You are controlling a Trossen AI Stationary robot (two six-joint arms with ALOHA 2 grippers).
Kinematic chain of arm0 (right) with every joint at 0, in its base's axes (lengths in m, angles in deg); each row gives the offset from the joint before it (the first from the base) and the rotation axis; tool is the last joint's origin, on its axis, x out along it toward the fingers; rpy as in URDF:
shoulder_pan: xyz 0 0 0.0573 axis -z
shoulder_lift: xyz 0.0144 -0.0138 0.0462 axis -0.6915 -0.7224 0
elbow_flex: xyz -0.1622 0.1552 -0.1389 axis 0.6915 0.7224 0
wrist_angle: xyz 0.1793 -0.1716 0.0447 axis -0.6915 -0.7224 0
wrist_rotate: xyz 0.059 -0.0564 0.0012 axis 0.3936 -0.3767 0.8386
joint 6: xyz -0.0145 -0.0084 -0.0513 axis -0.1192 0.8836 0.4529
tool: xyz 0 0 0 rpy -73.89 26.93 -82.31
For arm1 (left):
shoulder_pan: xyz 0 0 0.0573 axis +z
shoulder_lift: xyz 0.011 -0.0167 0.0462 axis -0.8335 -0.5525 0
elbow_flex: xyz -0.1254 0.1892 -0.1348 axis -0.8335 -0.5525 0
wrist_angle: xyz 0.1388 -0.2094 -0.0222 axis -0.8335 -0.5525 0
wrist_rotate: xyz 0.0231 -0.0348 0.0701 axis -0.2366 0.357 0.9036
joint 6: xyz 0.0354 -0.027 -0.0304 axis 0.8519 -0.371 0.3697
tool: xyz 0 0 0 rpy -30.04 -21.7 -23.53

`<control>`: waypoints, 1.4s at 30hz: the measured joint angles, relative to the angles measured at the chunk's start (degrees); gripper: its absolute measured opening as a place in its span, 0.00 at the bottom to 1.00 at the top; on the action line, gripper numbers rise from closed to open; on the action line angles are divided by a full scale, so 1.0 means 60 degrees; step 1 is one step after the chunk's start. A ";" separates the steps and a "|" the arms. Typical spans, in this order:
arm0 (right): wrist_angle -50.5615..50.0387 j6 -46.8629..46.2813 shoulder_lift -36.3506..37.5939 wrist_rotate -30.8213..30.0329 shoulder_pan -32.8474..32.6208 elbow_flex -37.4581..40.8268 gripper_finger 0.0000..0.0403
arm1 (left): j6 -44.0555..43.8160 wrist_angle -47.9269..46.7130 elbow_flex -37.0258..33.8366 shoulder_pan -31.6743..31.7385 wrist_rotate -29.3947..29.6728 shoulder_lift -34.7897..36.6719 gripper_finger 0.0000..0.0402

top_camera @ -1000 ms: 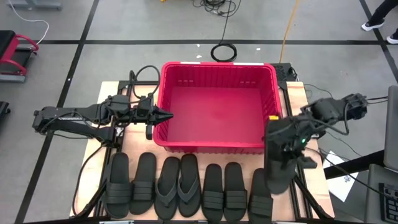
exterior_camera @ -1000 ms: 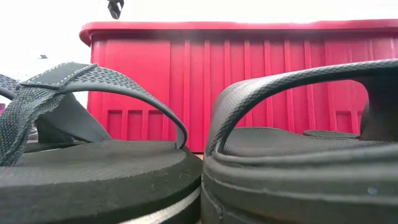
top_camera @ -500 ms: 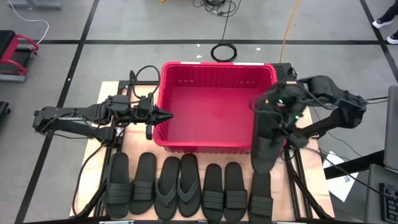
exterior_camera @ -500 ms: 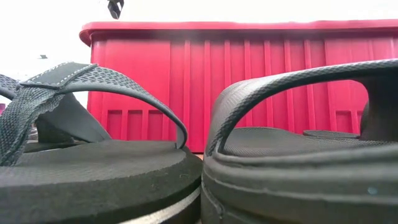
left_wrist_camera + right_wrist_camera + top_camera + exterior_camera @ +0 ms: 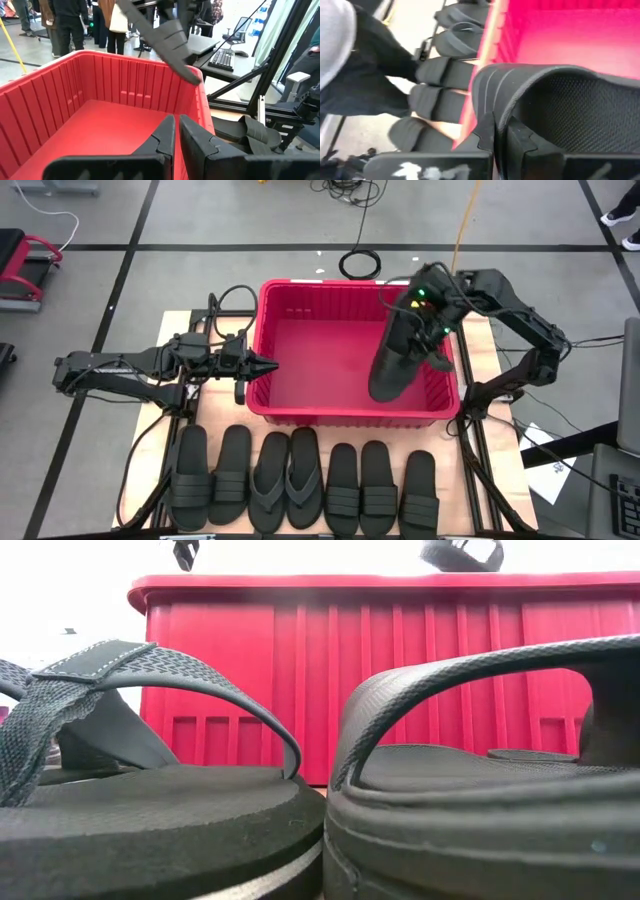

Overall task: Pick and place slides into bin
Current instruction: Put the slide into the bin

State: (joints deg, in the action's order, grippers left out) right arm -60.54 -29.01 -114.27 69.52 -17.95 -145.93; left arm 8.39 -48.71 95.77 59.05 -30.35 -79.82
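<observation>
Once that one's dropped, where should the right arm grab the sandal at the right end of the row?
Probably the wide strap of the end sandal, from straight above, since it lies sole-down and the strap arches up. The right gripper holds a sandal above the bin.

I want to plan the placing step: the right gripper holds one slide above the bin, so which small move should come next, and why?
Probably open the right gripper: its slide hangs over the empty floor of the bin, inside the rim, so it should drop in.

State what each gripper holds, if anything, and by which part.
The right gripper holds one slide by its ribbed strap, over the bin. The left gripper, at the bin's left wall, holds nothing.
</observation>
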 joint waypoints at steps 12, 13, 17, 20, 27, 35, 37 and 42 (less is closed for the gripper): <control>0.0010 0.2294 -0.1464 -0.0740 0.2703 0.0213 0.01 | 0.0033 0.0000 0.0000 0.0000 -0.0009 -0.0002 0.06; 0.0024 0.2456 -0.1544 -0.0742 0.2774 0.0344 0.01 | 0.0034 0.0000 0.0000 0.0000 -0.0011 0.0000 0.06; 0.0014 0.3106 -0.1534 -0.1429 0.2942 0.1134 0.01 | 0.0036 -0.0004 0.0000 0.0000 -0.0011 0.0000 0.06; -0.0013 0.3518 -0.1530 -0.1530 0.2969 0.1949 0.01 | 0.0070 -0.0004 0.0000 0.0000 -0.0011 -0.0001 0.06; -0.0007 0.4138 -0.1533 -0.2209 0.3004 0.3128 0.01 | 0.0091 -0.0004 0.0000 0.0000 0.0000 0.0000 0.06; 0.0222 0.4624 -0.1537 -0.1910 0.3076 0.4145 0.01 | 0.0055 0.0000 0.0000 0.0000 0.0084 0.0000 0.06; 0.0421 0.4539 -0.1529 -0.1812 0.3098 0.4422 0.01 | 0.0055 0.0000 0.0000 0.0000 0.0087 0.0000 0.06; 0.0854 0.4392 -0.1536 -0.1206 0.3355 0.4991 0.01 | 0.0066 0.0000 0.0000 0.0000 0.0252 -0.0001 0.06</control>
State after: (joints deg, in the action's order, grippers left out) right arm -55.42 -2.66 -123.48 62.29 2.18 -115.99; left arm 8.78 -48.71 95.77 59.05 -28.83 -79.82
